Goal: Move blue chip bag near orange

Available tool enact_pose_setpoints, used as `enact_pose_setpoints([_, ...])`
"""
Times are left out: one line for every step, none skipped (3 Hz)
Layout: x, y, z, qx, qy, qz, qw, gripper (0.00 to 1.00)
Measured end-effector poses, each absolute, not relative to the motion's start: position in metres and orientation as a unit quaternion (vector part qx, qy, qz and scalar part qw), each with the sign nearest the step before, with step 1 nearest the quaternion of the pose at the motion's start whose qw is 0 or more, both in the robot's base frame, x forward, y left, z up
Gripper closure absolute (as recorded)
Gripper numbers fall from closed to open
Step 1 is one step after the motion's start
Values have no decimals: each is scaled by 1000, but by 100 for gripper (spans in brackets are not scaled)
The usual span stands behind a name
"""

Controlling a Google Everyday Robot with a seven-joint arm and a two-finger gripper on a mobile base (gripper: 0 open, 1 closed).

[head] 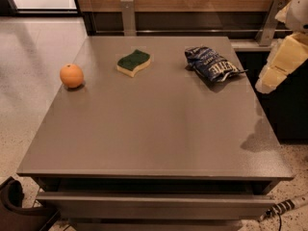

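The blue chip bag (212, 64) is a crinkled navy foil bag with white lettering. It lies flat at the back right of the grey table (154, 129). The orange (71, 75) sits near the table's left edge, far from the bag. My gripper (270, 77) is at the end of the cream-coloured arm at the right edge of the view. It hangs beyond the table's right side, to the right of the bag and apart from it.
A green-and-yellow sponge (134, 62) lies at the back of the table between the orange and the bag. A wood-panelled wall with metal brackets (127, 16) runs behind the table. A dark cabinet (288, 109) stands to the right. A cable (284, 207) lies on the floor at the lower right.
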State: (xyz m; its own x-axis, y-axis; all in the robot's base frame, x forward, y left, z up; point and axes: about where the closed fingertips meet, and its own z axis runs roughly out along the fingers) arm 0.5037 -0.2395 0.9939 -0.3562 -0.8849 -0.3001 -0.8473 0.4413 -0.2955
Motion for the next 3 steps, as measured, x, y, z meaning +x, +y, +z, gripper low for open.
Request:
enact_pose_setpoints([582,-255,987,-428,851,9,303,0])
enact_pose_setpoints([624,-250,978,-385,850,51,357,0])
enact_pose_setpoints([650,-239,961,-350,845,93,394,0])
